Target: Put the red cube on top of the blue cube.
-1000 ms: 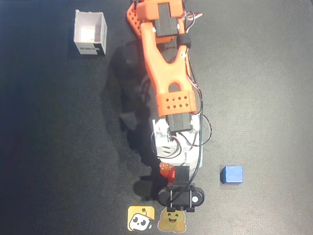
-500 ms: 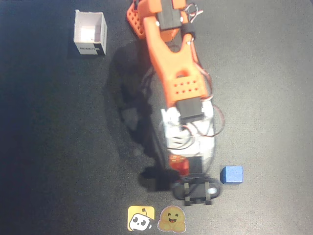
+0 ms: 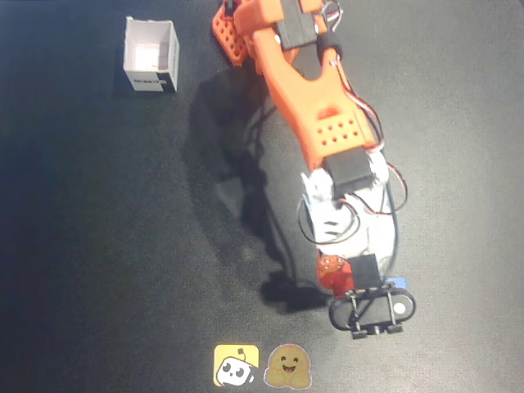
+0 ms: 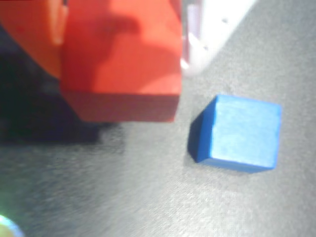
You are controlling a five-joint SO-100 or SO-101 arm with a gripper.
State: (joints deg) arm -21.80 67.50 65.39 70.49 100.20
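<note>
Gripper (image 4: 123, 29) holding small matte red cube (image 4: 121, 59) above dark table (image 4: 148, 197); small matte blue cube (image 4: 239, 133) at 4 o'clock, apart.

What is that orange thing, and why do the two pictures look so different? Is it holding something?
The orange thing is a robot arm on a dark table. One picture comes from a camera looking straight down from above. The other comes from a tiny camera riding on the arm's wrist, so everything looks huge. At the arm's end is a gripper, like two fingers. It is pinching the red cube and holding it above the table. The blue cube sits on the table next to it, to the right in the wrist view. From above you also see a white box far away and two stickers near the bottom edge.
</note>
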